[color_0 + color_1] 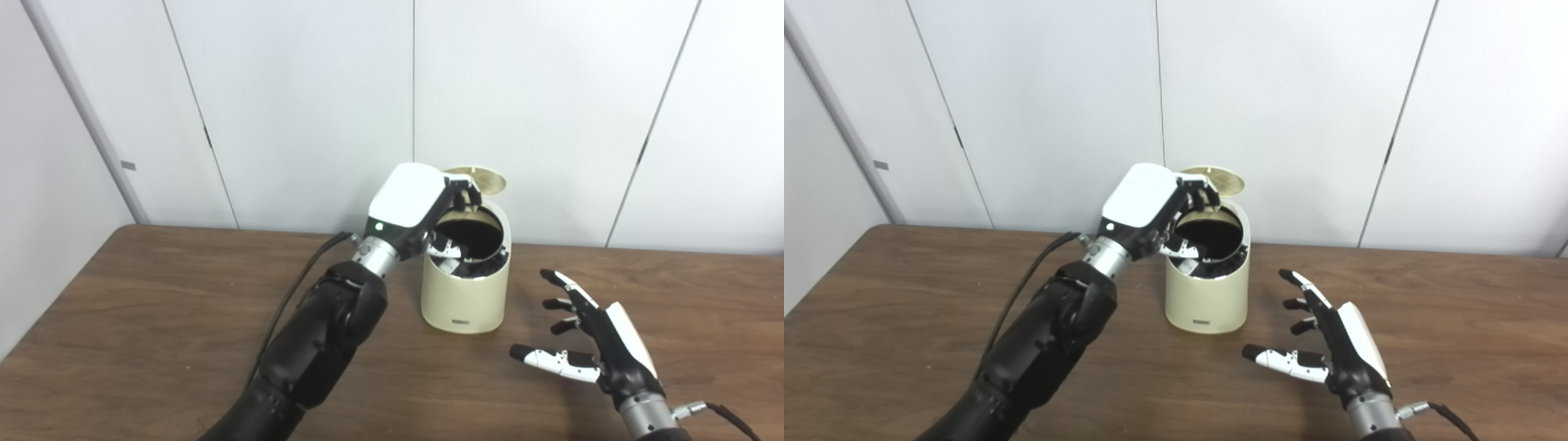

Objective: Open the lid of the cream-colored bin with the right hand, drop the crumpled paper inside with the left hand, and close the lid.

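Observation:
The cream-colored bin (465,297) stands upright on the wooden table (153,318), its round lid (482,179) swung up behind the opening. My left hand (411,207) hovers over the bin's left rim, palm down. Its fingers (462,187) curl near the lid's hinge and its thumb (447,248) reaches over the dark opening, with a gap between them and nothing visible in the hand. I see no crumpled paper; the bin's inside is dark. My right hand (591,343) is open to the right of the bin, low over the table, fingers spread, apart from the bin.
White wall panels (306,92) rise directly behind the table's far edge, close behind the bin. A black cable (294,288) runs along my left forearm.

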Controlling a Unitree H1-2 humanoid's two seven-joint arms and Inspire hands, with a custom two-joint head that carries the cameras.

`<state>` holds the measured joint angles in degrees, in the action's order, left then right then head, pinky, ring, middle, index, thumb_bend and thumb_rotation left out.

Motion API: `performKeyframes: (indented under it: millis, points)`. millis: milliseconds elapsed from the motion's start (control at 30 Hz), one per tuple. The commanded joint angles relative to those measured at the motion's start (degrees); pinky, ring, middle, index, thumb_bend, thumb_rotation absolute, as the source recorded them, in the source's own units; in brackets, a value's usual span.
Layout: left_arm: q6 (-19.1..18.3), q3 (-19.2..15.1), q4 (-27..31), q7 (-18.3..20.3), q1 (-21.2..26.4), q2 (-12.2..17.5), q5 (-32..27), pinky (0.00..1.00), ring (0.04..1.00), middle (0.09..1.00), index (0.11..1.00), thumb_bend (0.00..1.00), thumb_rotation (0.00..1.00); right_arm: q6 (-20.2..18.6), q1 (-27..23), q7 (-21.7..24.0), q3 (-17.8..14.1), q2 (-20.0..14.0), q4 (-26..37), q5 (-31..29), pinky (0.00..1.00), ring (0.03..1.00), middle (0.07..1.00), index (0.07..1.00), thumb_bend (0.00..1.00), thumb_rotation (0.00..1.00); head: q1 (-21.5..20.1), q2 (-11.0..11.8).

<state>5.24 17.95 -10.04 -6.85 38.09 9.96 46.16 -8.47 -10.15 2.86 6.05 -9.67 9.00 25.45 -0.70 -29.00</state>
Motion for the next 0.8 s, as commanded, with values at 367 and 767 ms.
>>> performKeyframes:
  millis: [367,767]
  points:
    - [0.54,-8.72,14.77,2.11,-7.13,-1.43,-14.95,0.34,0.422,0.49,0.528,0.5,0.0,5.83,-3.96,-3.45,-2.42,-0.94,-0.86,-1.96,0.68,0.802,0.899,0.872,0.72,0.44,-0.66,1.12]
    - [1.19,-18.17,22.76,3.58,-18.14,-4.73,-35.24,0.44,0.546,0.577,0.499,0.5,0.04,10.08,-12.22,-4.21,-3.04,-3.9,-3.54,-1.53,0.73,0.811,0.928,0.843,0.74,0.54,-2.44,2.49]
